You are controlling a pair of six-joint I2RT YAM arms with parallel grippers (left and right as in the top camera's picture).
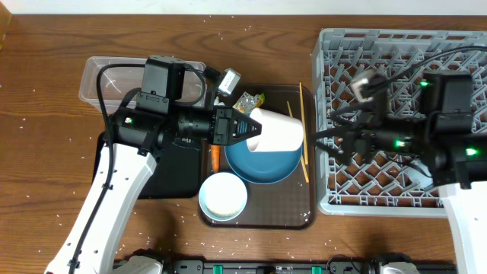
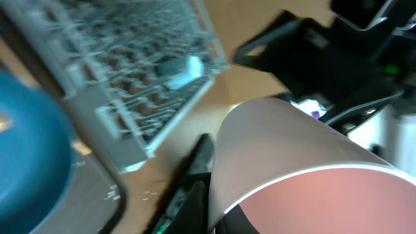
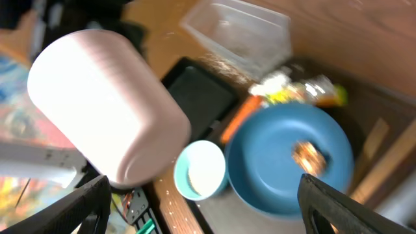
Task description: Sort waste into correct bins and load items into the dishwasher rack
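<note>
Step in hand: loading the pink-inside cup point(image 1: 275, 131) into the dishwasher rack point(image 1: 456, 46). It looks like a mid-air handover from left arm to right.

- Left end effector point(image 1: 251, 129) is clenched on the cup's rim. The left wrist view shows the pink interior right at the camera, with one finger inside the mouth.
- Right end effector point(image 1: 319, 141) is released, jaws spread wide with nothing between them. It sits just beside the cup's closed end, on the rack side. Cannot tell if it touches.
- The cup is lifted off the brown tray point(image 1: 293, 213), over the far edge of the dark-blue plate point(image 1: 266, 171), between the two end effectors.
- The cup lies on its side, long axis roughly level and running left-right across the desk. The mouth points toward the left arm and the base toward the rack.

Next move, as a judgement: the right end effector has to advance around the cup's body and clamp it before the left lets go. The wall is smooth and wide, so a shallow pinch near the base could slip. Then carry it over the rack and turn it mouth-down between the pegs.
</note>
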